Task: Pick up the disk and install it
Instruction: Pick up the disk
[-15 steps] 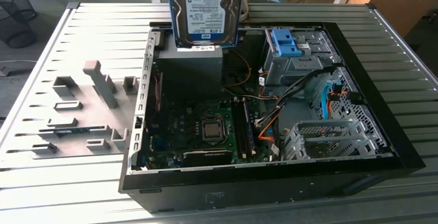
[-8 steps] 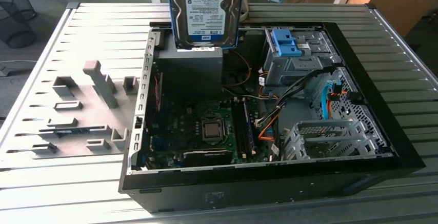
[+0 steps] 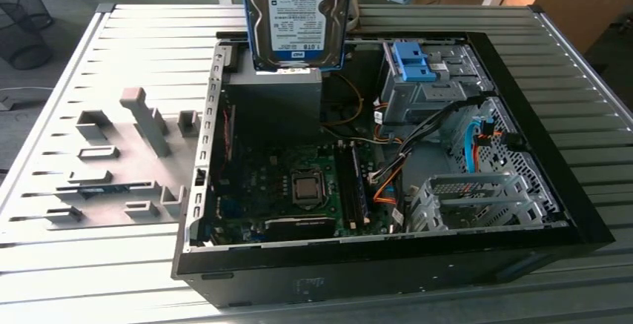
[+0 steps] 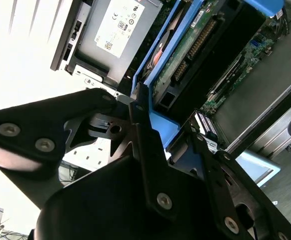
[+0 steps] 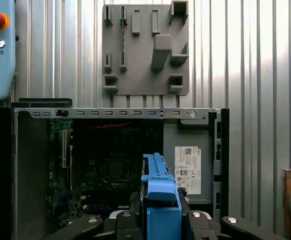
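Holding disk (image 3: 296,16) upright over the 12 o'clock edge of the case (image 3: 396,268) in the exterior view. Gripper (image 4: 165,125) jaws are clamped on the disk's blue carrier, as both wrist views show. My read of the step: pick done, disk in transit, install not yet done. Bay (image 3: 431,98) with blue bracket (image 3: 411,61) sits at 2 o'clock inside the case. Next move calls for lining the carrier up square with the bay. Count: one disk, one gripper, one case, one bracket, one gray fixture plate (image 3: 118,153) at 9 o'clock of the case.
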